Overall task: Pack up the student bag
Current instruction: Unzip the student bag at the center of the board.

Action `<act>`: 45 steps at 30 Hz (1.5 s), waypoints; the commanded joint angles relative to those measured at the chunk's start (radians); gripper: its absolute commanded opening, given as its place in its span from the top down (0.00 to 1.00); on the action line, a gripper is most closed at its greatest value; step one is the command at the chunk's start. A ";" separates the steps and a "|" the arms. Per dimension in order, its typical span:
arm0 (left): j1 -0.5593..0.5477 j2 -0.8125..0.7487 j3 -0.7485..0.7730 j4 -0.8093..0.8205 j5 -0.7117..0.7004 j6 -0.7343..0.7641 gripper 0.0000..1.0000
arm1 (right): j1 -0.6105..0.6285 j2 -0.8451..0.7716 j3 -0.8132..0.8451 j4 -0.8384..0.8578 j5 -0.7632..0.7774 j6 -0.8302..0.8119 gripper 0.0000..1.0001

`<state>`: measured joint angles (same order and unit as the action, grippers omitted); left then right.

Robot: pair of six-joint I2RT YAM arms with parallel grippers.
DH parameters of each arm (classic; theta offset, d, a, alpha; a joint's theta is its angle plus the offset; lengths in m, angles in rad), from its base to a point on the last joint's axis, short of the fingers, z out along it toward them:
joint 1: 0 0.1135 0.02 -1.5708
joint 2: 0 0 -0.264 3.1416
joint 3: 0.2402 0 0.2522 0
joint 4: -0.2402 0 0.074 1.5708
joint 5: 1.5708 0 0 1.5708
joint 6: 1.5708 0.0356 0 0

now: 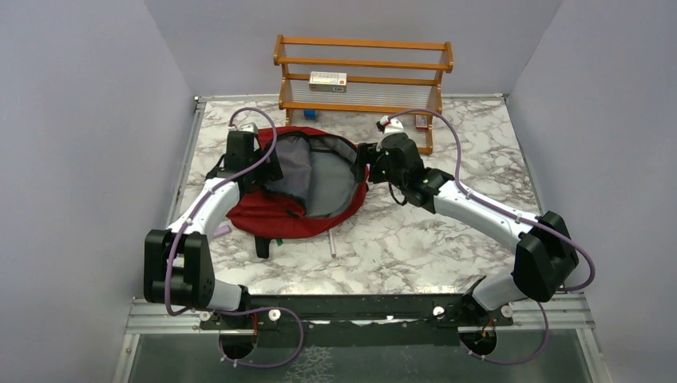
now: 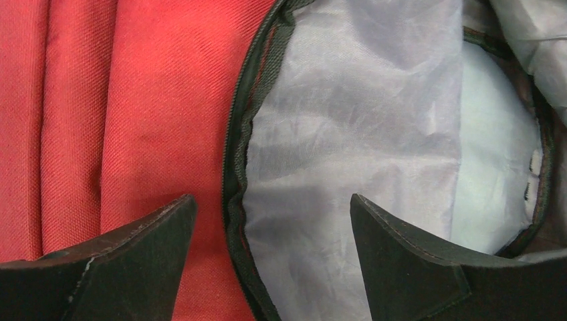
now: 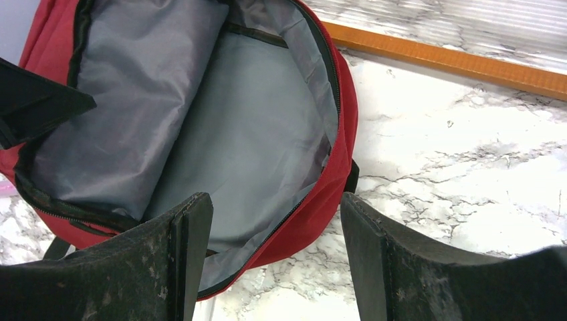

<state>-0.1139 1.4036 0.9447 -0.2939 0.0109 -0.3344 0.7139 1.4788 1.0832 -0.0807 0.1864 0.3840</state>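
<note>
Two arms flank the dark red soft fabric backpack [image 1: 279,217], seen from above lying unzipped, grey lining showing, nearer the far-left corner of the white marble worktop [image 1: 423,239]. At the left wrist, your left tool [image 2: 271,200] stands open astride the black zipper rim [image 2: 234,134]. At the right wrist, your right tool [image 3: 275,197] gapes empty over the backpack's right side.
</note>
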 commanded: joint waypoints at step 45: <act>-0.132 0.039 0.097 0.211 0.440 -0.117 1.00 | -0.083 0.227 0.192 -0.160 -0.065 0.066 0.38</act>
<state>-0.2054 1.4319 0.9901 -0.0937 0.4316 -0.4984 0.6456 1.6779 1.2320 -0.2119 0.1692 0.4343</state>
